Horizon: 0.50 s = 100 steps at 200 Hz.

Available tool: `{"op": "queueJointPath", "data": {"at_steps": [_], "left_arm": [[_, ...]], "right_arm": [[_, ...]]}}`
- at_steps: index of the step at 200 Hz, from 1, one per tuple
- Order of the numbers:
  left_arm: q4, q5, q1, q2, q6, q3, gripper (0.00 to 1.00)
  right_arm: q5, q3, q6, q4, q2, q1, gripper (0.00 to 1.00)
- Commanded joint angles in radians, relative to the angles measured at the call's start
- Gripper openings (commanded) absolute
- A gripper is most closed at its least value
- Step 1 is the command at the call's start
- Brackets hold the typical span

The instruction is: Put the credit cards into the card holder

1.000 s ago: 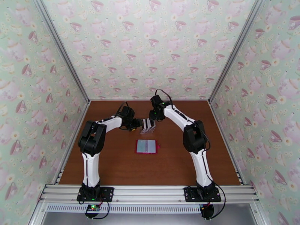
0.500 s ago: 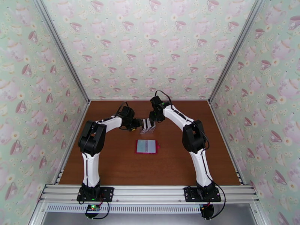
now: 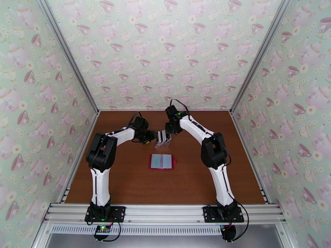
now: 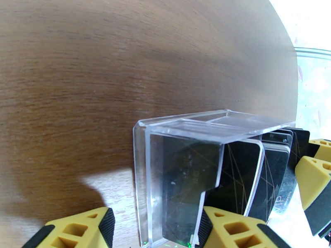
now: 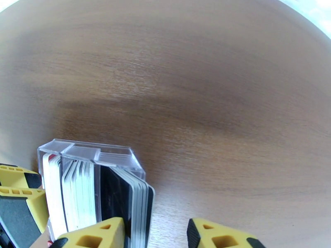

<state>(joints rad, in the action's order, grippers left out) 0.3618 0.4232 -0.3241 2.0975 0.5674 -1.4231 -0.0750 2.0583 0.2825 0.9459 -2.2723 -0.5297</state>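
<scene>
The credit cards (image 3: 164,137) stand upright in a clear plastic rack (image 3: 161,139) at mid-table. From the left, my left gripper (image 4: 155,220) is open, its yellow fingers straddling the rack's end wall (image 4: 182,170), with a gap on the left side. Black cards (image 4: 242,170) fill the slots behind that wall. From behind the rack, my right gripper (image 5: 155,226) is open around the outermost black and white cards (image 5: 134,199); its left finger (image 5: 97,234) is beside them and its right finger (image 5: 215,236) stands apart. The card holder (image 3: 161,161), red with pale inner pockets, lies open in front of the rack.
Bare brown tabletop (image 3: 198,182) surrounds the rack and wallet. Patterned walls close in the left, right and back sides. The aluminium rail (image 3: 165,212) with both arm bases runs along the near edge.
The right wrist has edged slightly left toward the rack. The left arm, the rack and the wallet have not visibly moved.
</scene>
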Motion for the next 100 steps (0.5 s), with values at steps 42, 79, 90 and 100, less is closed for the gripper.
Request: {"op": "queueJointPath", "data": {"at_steps": [42,79,90,100], "left_arm": [[0.033,-0.027,0.014,0.030,-0.015,-0.026,0.57],[0.034,-0.027,0.014,0.034,-0.014,-0.026,0.57],[0.032,-0.027,0.015,0.033,-0.014,-0.025,0.57],[0.031,-0.027,0.013,0.033,-0.012,-0.025,0.57]], "right_arm": [[-0.042,0.035,-0.022,0.042,0.014,0.002,0.40],[-0.033,0.040,-0.022,0.045,0.016,0.002,0.32],[-0.028,0.040,-0.020,0.047,0.016,0.002,0.30],[-0.026,0.042,-0.020,0.047,0.014,0.002,0.28]]}}
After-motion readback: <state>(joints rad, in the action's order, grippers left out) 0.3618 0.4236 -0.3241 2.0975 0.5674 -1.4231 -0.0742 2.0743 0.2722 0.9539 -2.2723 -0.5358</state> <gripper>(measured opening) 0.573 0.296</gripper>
